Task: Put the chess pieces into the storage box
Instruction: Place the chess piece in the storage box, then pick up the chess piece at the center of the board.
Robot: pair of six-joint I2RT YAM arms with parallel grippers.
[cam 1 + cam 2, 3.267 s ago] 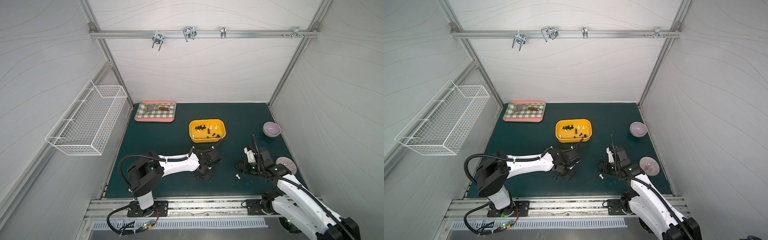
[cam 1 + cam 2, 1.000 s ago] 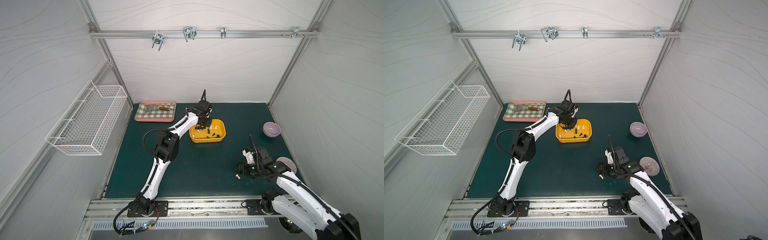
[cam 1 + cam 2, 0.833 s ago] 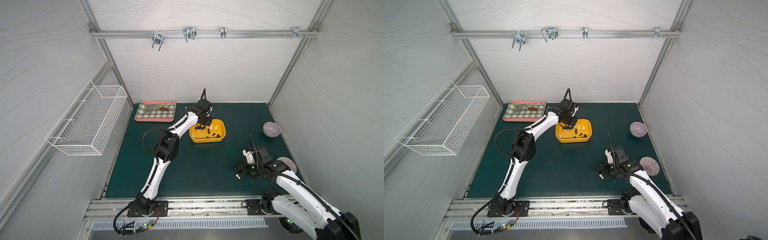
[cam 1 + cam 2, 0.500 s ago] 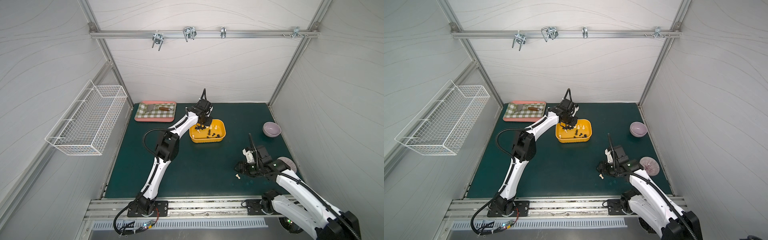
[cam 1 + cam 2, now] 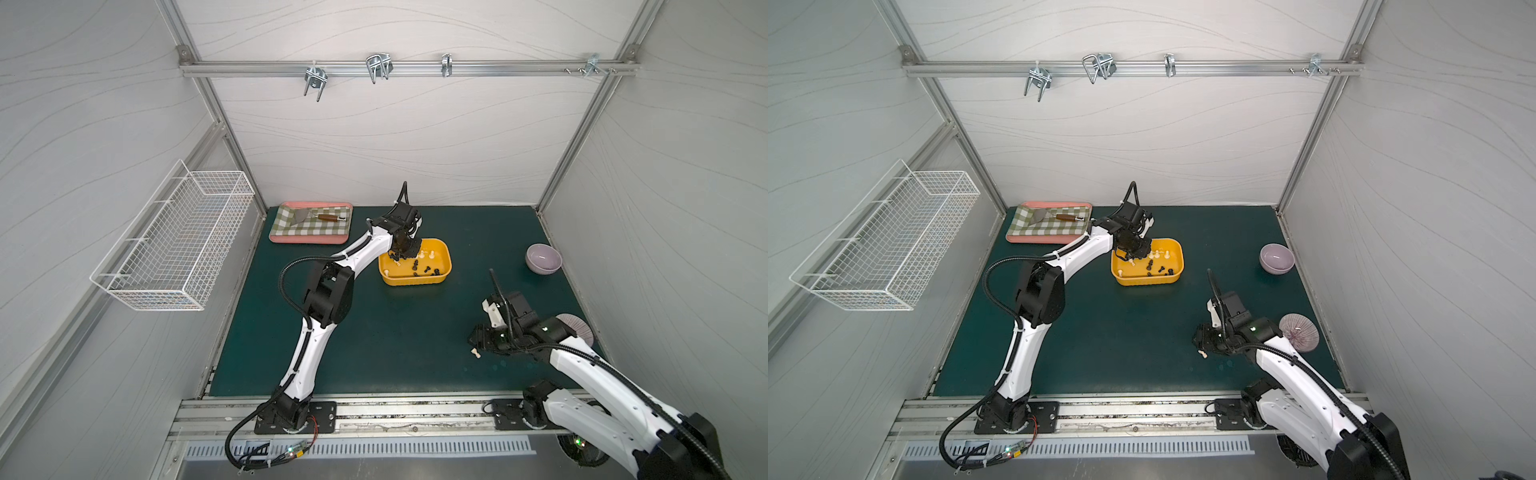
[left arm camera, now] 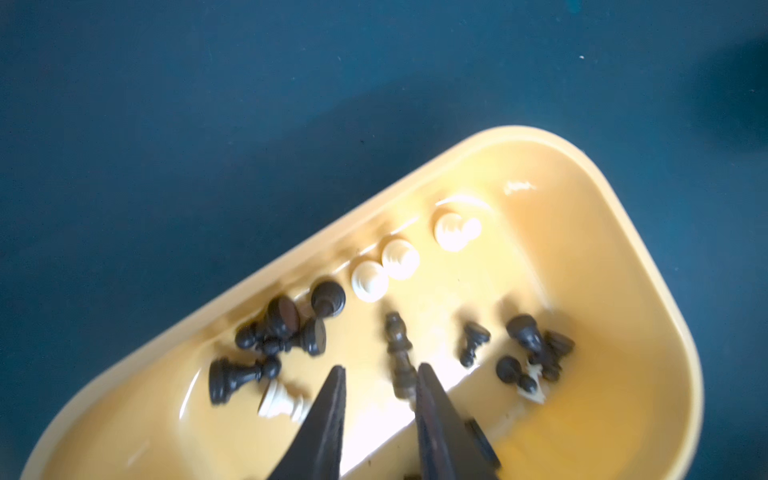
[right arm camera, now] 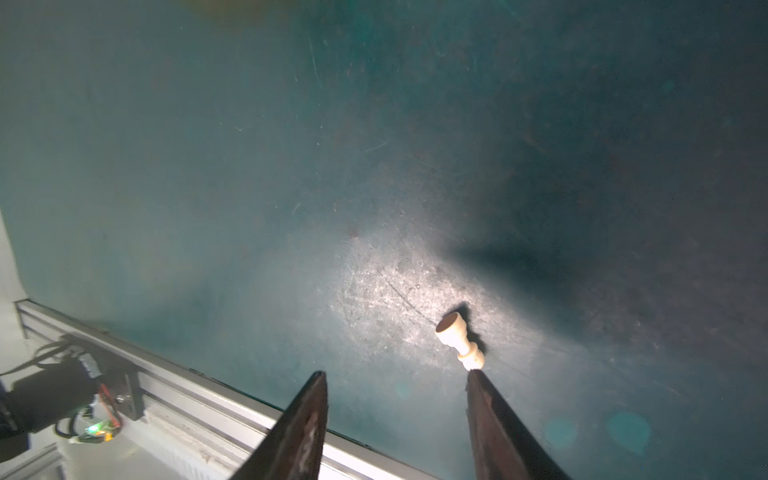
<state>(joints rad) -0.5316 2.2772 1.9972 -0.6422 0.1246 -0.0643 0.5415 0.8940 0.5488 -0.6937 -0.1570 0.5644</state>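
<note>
**Item 1. My left gripper** (image 6: 380, 368): over the far left part of the storage box (image 5: 415, 283), seen in both top views (image 5: 1133, 249). Jaws a little apart, nothing clamped between them. A blurred dark brown piece (image 6: 399, 357) sits just beside one finger; I cannot tell whether they touch.

**Item 2. Storage box:** yellow tub, far centre of the green mat (image 5: 395, 340). It holds the chess pieces (image 6: 282, 328): black ones clustered and scattered, several tipped over. Three cream ones (image 6: 401, 259) stand in a row along one wall, and another cream one lies flat.

**Item 3. My right gripper** (image 7: 397, 374): low over the near right of the mat, fingers spread wide, holding nothing.

**Item 4. Lone cream piece** (image 7: 459, 340): on its side on the mat, its head just beside one of my right fingertips and well apart from the box. It shows in both top views (image 5: 476, 353).

**Item 5. Other stock:**
- checkered tray (image 5: 307, 240), far left
- purple bowl (image 5: 543, 258), far right
- wire basket (image 5: 174, 241), on the left wall
</note>
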